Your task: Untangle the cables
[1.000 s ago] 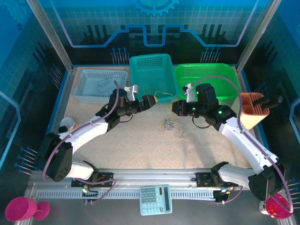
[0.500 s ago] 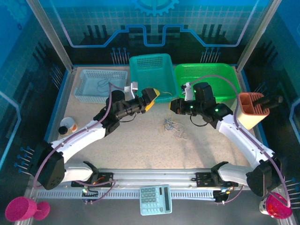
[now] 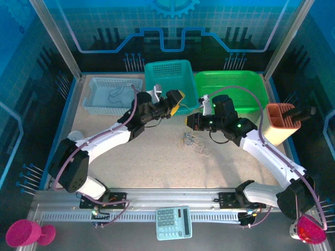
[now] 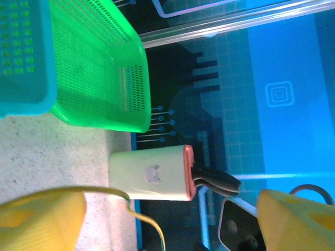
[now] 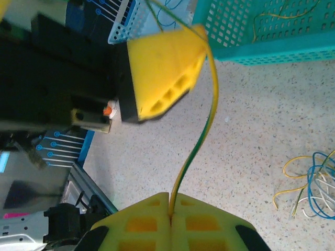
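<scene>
A tangle of thin cables (image 3: pixel 192 142) in white, yellow and blue lies on the speckled table, apart from both grippers; it also sits at the lower right of the right wrist view as loose cables (image 5: pixel 309 188). My right gripper (image 3: pixel 188 121) (image 5: pixel 171 197) is shut on one yellow-green cable (image 5: pixel 207 115). That cable rises past a yellow finger (image 5: pixel 162 73) of the left gripper. My left gripper (image 3: pixel 177 101) (image 4: pixel 167 225) hovers at the teal basket's front edge with its jaws wide apart. The yellow cable (image 4: pixel 146 221) runs between them, close to the left finger.
A teal basket (image 3: pixel 170 70) holding a yellow wire, a green basket (image 3: pixel 230 78) and a pale blue basket (image 3: pixel 112 86) line the back. An orange holder (image 3: pixel 282 123) stands at the right. A calculator (image 3: pixel 174 222) lies on the front rail.
The left gripper has moved right and toward the teal basket, onto the cable held by the right gripper. The right gripper has shifted slightly left, still shut on that cable.
</scene>
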